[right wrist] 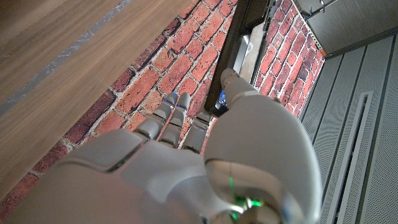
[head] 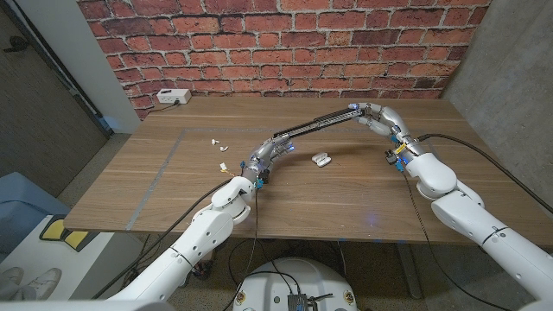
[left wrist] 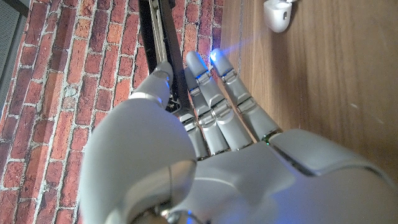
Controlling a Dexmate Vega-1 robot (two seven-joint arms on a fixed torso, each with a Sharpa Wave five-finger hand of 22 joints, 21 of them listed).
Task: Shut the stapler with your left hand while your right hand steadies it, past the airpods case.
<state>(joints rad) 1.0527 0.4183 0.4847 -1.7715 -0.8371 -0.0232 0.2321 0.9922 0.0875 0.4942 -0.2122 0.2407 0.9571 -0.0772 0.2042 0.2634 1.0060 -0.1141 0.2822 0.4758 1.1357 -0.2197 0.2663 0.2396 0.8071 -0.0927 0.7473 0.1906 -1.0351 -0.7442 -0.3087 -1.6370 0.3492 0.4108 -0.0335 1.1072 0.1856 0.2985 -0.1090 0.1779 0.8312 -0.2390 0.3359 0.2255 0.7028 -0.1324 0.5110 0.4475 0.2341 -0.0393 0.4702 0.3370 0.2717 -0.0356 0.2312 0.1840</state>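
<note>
The stapler (head: 313,126) is long, thin and black with a silvery metal strip, swung open almost straight and lifted off the wooden table (head: 173,190). It spans from the left hand (head: 268,155), which grips its near end, to the right hand (head: 373,115), which is still part open around its far end. The white airpods case (head: 321,159) lies open between the hands, just right of the left one. No writing is legible on any of it.

Black stapler (head: 313,127), white airpods case (head: 321,159), silver-grey robot hands — wood-grain brown table (head: 173,186), red brick wall (head: 276,43).
</note>
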